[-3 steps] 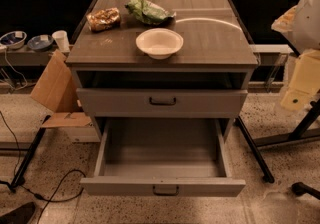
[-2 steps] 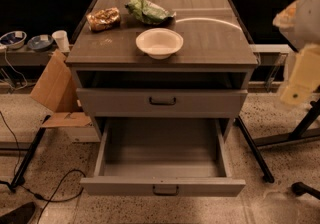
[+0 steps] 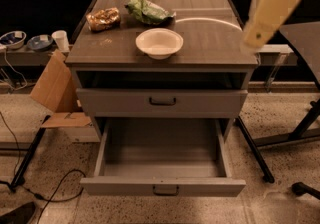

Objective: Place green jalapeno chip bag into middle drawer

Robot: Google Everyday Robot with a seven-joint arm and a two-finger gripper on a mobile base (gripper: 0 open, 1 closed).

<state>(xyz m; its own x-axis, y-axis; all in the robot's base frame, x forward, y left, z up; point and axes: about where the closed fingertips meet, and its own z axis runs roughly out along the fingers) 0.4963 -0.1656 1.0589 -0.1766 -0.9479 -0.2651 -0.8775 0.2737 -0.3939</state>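
Observation:
The green jalapeno chip bag (image 3: pixel 148 11) lies crumpled at the back of the cabinet top, behind the white bowl (image 3: pixel 159 43). The middle drawer (image 3: pixel 162 155) is pulled fully out below, and its grey tray is bare. Its small dark handle (image 3: pixel 165 189) is centred on the front. My pale arm comes down from the upper right. My gripper (image 3: pixel 252 40) is at its lower end, above the cabinet's right edge. It is well to the right of the bag and touches nothing.
A brown-gold crinkled bag (image 3: pixel 103 19) lies left of the green bag. A closed grey drawer front (image 3: pixel 162 102) sits above the open drawer. A cardboard piece (image 3: pixel 54 88) leans at the left. Dark stand legs (image 3: pixel 252 148) and cables (image 3: pixel 55 188) are on the floor.
My arm has swung up and to the left, from beside the cabinet's right side to above its right edge. The bags, the bowl and the drawer have not moved.

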